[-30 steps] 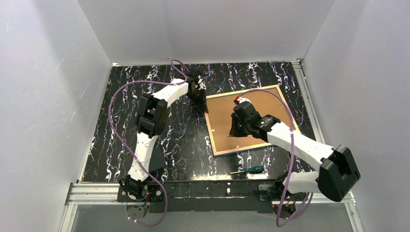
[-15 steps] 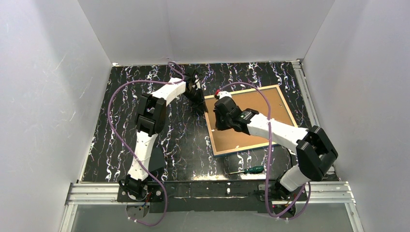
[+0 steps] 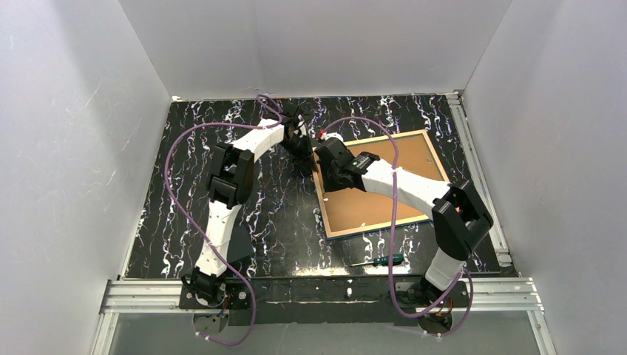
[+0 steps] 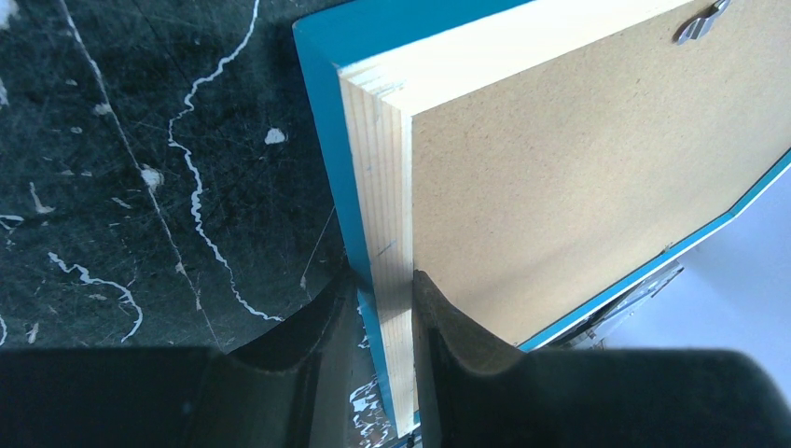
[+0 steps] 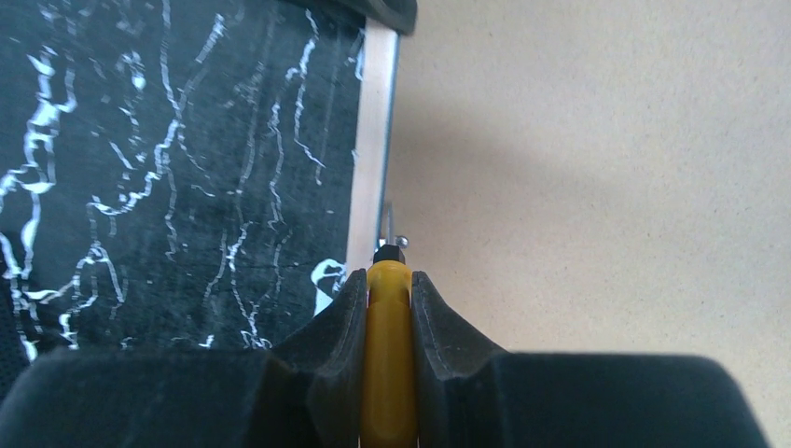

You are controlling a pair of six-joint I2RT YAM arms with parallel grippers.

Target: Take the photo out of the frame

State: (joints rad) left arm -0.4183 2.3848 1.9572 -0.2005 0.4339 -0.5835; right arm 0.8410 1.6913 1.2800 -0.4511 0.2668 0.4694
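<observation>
The frame (image 3: 381,229) lies face down on the table, showing its wood-coloured back and the brown backing board (image 3: 377,203). The photo is hidden under that board. My left gripper (image 3: 304,151) is shut on the frame's far left corner. In the left wrist view its fingers (image 4: 457,327) pinch the wood rail (image 4: 382,215), with the blue outer side (image 4: 326,140) beside it. My right gripper (image 3: 330,159) is shut on a yellow screwdriver (image 5: 388,355). The screwdriver's metal tip (image 5: 390,224) sits at the seam between the left rail (image 5: 373,140) and the backing board (image 5: 597,187).
A green-handled screwdriver (image 3: 381,260) lies on the black marbled table near the front edge, below the frame. A metal turn clip (image 4: 701,23) sits on the backing board's edge. White walls enclose the table on three sides.
My right arm has swept left across the backing board, carrying the yellow screwdriver to the frame's left rail. The left gripper has kept its hold on the corner.
</observation>
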